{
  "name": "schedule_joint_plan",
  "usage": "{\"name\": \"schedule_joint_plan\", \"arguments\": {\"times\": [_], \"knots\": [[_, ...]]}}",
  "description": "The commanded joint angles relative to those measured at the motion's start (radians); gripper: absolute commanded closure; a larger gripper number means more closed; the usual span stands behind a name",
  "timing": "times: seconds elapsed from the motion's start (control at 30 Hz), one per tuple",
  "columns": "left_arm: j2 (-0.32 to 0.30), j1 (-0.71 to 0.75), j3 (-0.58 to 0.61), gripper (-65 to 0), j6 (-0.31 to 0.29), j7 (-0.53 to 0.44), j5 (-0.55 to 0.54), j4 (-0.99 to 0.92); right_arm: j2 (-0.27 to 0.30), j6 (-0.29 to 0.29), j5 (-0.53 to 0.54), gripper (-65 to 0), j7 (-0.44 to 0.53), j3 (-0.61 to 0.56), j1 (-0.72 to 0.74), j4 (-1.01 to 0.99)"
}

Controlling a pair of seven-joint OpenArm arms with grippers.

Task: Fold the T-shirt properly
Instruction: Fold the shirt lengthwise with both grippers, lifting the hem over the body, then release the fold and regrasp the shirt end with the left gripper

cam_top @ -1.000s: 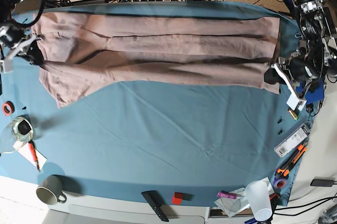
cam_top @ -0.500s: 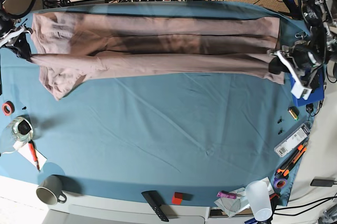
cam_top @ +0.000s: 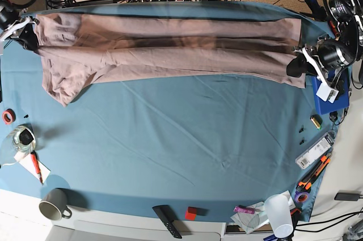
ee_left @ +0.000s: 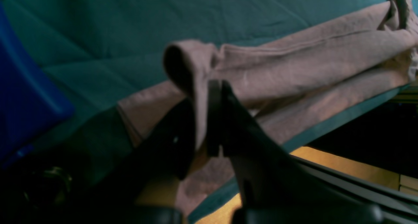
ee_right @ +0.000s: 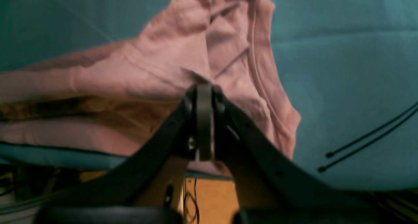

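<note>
The T-shirt (cam_top: pixel 170 48) lies stretched as a long band along the far edge of the surface (cam_top: pixel 181 139), between the left claw (cam_top: pixel 296 66), closed on its one end, and the right claw (cam_top: pixel 28 36), closed on the other.

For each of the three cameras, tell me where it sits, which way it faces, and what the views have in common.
Base: mounted overhead, looking straight down on the teal cloth and the T-shirt stretched across the far side; both arms show at the side edges.
Left wrist: rides the left arm, looking along its left claw, shut on a T-shirt fold.
Right wrist: rides the right arm, looking along its right claw, pinching the T-shirt at its other end.
Shared: all three show the T-shirt on the teal cloth.
</note>
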Motion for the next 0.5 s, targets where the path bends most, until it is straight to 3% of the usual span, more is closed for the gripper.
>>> {"name": "schedule_joint_plan", "arguments": {"times": [0.0,0.47], "knots": [[-0.014,0.003,-0.007,0.0,-0.001,-0.01,-0.019,0.016,0.023,0.001,0.023,0.0,0.021,0.013,-0.003,0.016],[-0.014,0.039,-0.007,0.0,-0.001,-0.01,-0.018,0.016,0.014,0.001,-0.114,0.0,0.021,0.056,-0.003,0.016]]}}
